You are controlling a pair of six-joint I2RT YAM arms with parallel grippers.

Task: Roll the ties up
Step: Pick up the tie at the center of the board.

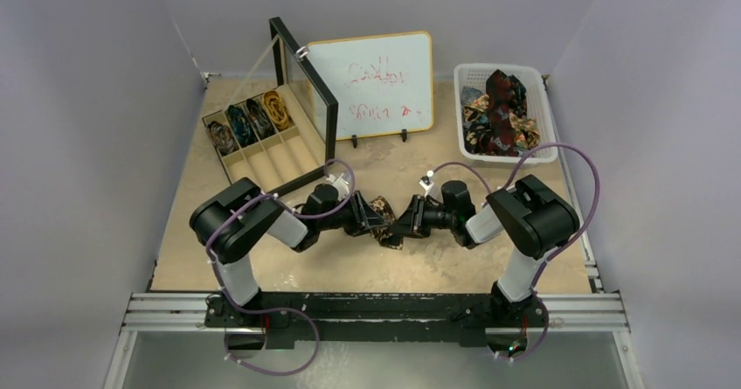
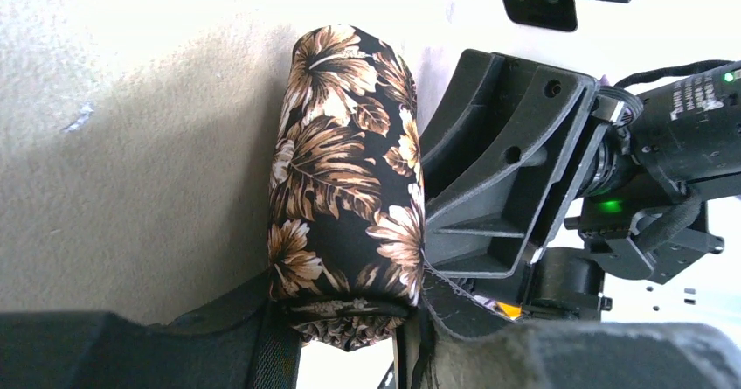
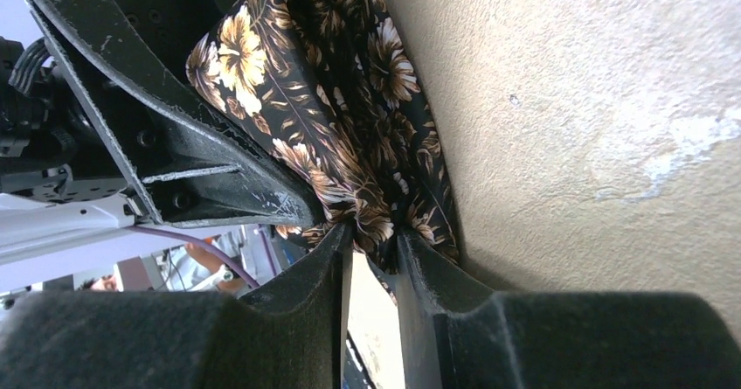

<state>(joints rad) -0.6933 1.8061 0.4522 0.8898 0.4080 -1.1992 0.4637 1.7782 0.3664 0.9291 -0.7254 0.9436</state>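
One tie roll, black w/ brown-gold leaves; your left gripper & right gripper both clamp it. Whiteboard scrawl's unreadable tbh.

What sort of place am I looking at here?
Probably a robot test booth: plain grey walls around a tan table, two black robot arms bolted at its edge, and a yellow-framed handwritten whiteboard.

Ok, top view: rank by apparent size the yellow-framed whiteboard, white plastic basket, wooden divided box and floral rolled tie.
1. Largest: yellow-framed whiteboard
2. white plastic basket and wooden divided box: too alike to rank
3. Smallest: black-and-brown floral rolled tie
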